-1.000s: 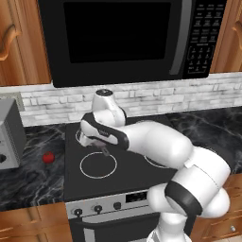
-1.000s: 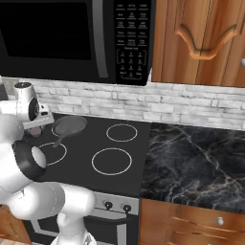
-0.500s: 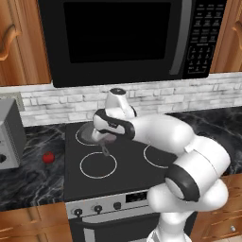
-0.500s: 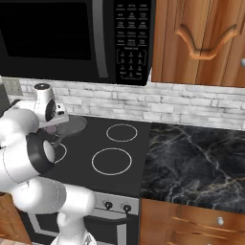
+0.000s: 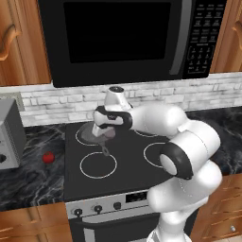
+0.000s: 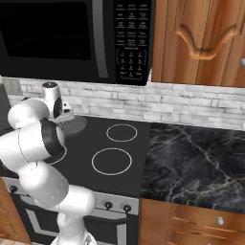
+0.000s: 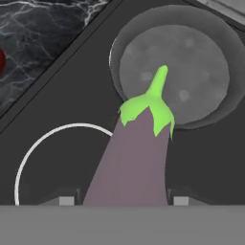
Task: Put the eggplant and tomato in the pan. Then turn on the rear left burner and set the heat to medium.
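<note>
With the jaws part-closed around the eggplant point(image 7: 131, 162), its green stem hanging above the pan point(image 7: 210, 103) on the rear left burner point(image 5: 79, 133), a release too near the rim could tip it onto the cooktop point(image 5: 127, 163), away from the tomato point(image 5: 47, 157) on the bench point(image 5: 28, 179).

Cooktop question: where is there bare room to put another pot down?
Free: the front rings and the rear right ring, bordered by marble counter. Crowded: rear left, where the pan sits under the gripper holding the eggplant.
</note>
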